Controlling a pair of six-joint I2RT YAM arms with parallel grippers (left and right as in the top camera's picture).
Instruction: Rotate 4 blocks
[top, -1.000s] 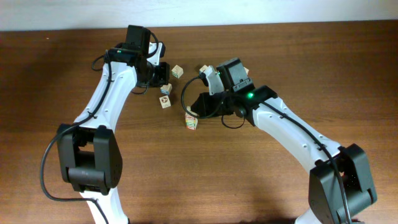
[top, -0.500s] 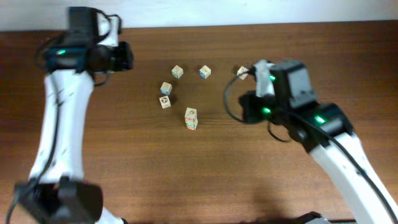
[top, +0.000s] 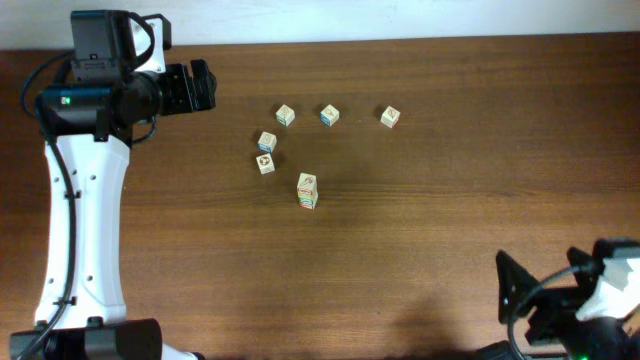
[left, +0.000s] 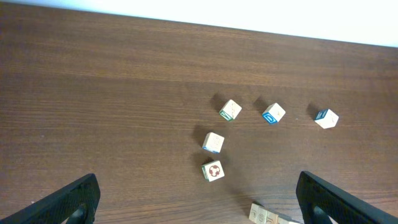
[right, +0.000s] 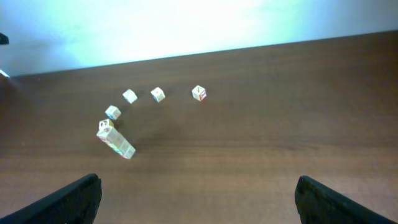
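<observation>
Both grippers are empty and nowhere near the blocks (top: 329, 115). The left gripper (top: 203, 87) sits at the far left of the tabletop (top: 450, 200) with its jaws spread wide. In its wrist view, the fingers (left: 68, 202) are out at the bottom corners with the blocks in view on the table beyond them. The right gripper (top: 512, 290) is down at the near right edge, also wide apart and holding nothing.

The blocks sit loose around the middle. Three are in a row on the far side, and two more are a bit nearer and to the left, close together but not touching. A small stack (top: 308, 190) is nearer again, but it's hard to tell how many blocks are in it. Some faces show red, green or blue print.
</observation>
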